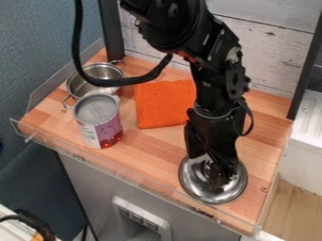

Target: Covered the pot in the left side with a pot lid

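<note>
Pot lid [200, 187] is lying between 4 and 5 o'clock on the wooden surface [148, 153], with the tool [220, 180] hanging directly over its middle. Whether the tool is gripping the lid or standing open cannot be told. Metal pot [102, 71] is sitting uncovered between 10 and 11 o'clock, tin can [99, 123] standing just beside it on its 6 o'clock side. Picking up is probably the step in hand; the next move is calling for a firm hold, a lift toward 10–11 o'clock over the orange cloth [165, 103], and a level lowering.
</note>
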`<act>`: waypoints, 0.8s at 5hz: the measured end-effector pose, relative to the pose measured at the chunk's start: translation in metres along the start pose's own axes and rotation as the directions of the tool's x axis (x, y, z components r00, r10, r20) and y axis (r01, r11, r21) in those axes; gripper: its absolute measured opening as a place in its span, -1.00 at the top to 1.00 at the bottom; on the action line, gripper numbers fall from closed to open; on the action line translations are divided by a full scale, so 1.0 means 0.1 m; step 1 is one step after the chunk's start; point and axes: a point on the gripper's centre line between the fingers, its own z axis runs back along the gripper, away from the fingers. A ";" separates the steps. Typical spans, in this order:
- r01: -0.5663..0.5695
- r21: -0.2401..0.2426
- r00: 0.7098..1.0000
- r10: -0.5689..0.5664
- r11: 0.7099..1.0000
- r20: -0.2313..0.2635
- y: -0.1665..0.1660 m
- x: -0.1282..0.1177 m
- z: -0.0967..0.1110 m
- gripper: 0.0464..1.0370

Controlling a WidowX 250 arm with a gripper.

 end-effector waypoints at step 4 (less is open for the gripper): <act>-0.007 0.058 1.000 0.007 0.998 -0.014 0.13 0.17 -0.16 0.55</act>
